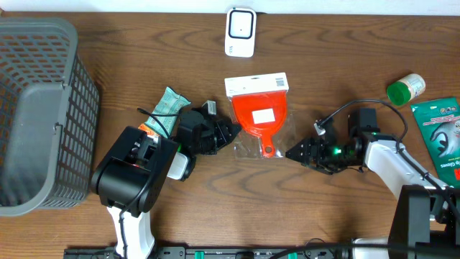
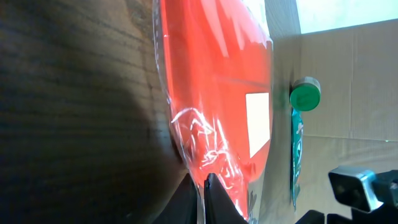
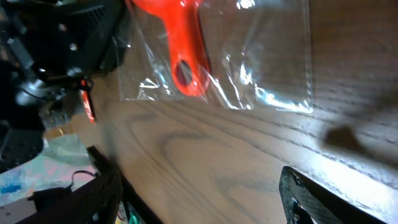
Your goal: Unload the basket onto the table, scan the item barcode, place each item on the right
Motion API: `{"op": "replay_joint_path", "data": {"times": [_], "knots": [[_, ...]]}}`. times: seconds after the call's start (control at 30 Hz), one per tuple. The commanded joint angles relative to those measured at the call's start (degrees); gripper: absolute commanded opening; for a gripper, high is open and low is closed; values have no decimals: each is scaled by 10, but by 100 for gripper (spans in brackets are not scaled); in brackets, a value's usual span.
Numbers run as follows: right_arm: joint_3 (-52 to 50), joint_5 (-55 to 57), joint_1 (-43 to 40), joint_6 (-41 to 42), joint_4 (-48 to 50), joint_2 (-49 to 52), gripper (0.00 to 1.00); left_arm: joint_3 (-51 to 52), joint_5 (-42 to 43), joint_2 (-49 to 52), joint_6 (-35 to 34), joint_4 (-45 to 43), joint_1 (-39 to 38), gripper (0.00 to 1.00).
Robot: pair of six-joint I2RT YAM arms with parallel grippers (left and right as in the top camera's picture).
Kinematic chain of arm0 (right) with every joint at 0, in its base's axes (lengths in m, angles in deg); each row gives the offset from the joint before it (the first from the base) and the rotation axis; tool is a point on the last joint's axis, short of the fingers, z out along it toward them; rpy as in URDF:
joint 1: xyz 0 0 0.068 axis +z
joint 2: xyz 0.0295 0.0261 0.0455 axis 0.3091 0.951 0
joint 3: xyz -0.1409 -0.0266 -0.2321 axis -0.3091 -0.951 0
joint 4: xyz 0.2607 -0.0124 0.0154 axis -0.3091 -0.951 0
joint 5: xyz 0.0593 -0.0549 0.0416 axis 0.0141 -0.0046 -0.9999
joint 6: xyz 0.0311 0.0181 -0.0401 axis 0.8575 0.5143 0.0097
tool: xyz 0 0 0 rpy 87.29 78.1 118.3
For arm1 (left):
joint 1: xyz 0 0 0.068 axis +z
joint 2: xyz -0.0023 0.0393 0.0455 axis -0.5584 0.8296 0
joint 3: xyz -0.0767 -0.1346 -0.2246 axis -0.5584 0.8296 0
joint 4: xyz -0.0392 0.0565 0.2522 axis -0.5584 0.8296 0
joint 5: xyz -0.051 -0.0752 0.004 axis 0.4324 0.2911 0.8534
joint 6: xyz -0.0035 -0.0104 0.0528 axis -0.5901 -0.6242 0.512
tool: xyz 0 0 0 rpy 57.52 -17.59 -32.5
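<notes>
One grey basket (image 1: 43, 108) at nine o'clock, one green packet (image 1: 438, 137) at three, one white scanner (image 1: 240, 32) at twelve, one bottle (image 1: 405, 88) at two. At centre, bagged red scraper (image 1: 260, 111), left gripper (image 1: 233, 133) clamped on its edge, right gripper (image 1: 293, 152) gaping, empty.

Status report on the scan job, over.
Left gripper shut on bagged orange scraper edge. Right gripper open, short of its handle. Nothing between scraper and white scanner.

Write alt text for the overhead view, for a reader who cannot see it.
A bagged red scraper lies in the middle of the wooden table; the left gripper is shut on the bag's left edge and the open right gripper points at the handle from the right. A grey basket sits far left, a small white device at the top edge.
</notes>
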Motion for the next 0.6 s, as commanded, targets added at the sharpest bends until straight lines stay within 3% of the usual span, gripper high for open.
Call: {"op": "replay_joint_path", "data": {"times": [0.0,0.2,0.43,0.57], "knots": [[-24,13,2,-13,6,-8,79,4,14,6,-6,-6,-1,7],[-93,26,2,69,99,-8,80,4,33,6,-15,-26,-1,7],[-178,31,3,225,287,-8,81,4,41,6,-19,-33,-1,7],[-210,58,3,279,351,-8,88,4,51,6,-23,-33,-1,7]]}}
